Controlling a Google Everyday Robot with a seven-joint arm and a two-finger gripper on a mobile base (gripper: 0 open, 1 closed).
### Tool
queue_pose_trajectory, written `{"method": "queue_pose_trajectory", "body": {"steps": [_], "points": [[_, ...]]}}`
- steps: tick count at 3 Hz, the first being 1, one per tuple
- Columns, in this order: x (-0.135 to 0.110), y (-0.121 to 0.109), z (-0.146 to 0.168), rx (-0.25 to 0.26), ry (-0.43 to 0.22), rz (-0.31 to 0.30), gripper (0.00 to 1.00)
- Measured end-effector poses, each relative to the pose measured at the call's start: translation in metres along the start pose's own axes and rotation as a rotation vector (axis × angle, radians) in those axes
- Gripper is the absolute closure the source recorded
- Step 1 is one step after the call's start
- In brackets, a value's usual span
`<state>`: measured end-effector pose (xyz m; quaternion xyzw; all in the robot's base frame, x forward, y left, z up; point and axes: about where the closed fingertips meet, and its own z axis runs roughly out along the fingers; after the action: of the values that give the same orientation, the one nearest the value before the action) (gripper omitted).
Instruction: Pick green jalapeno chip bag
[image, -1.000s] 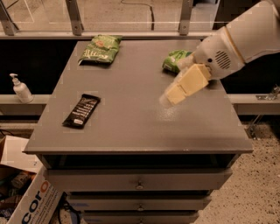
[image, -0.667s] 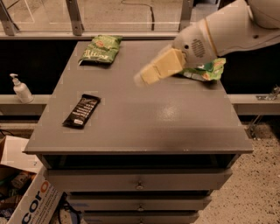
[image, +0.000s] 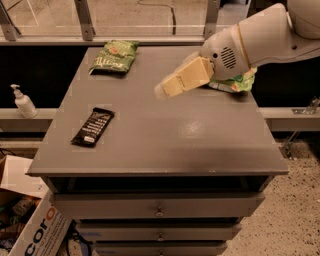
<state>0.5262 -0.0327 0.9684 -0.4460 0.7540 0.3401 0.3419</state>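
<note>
Above the grey cabinet top (image: 200, 145), right of its middle, the gripper (image: 168, 89) is held in the air; how wide it is set cannot be told. The green jalapeno chip bag (image: 114, 56) is laid flat at the far left corner, well apart from the gripper. A black snack bar (image: 93, 126) is seen near the left edge.

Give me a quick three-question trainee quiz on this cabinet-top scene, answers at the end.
1. True or false: the gripper is touching the green jalapeno chip bag.
2. Fill in: the brighter green bag is partly hidden by the robot's ____.
3. Which lies nearest the cabinet top's front-left corner? A) black snack bar B) brighter green bag C) green jalapeno chip bag
Key: 1 false, the gripper hovers mid-back, between the two bags; 2 arm; 3 A.
</note>
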Motion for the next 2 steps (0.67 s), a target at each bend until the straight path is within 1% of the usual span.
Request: {"method": "queue_pose_trajectory", "body": {"steps": [1,2], "points": [[0.016,-0.013,0.015,0.019,-0.055,0.005,0.0],[0.006,-0.054,0.041,0.084,-0.159,-0.037,0.0]]}}
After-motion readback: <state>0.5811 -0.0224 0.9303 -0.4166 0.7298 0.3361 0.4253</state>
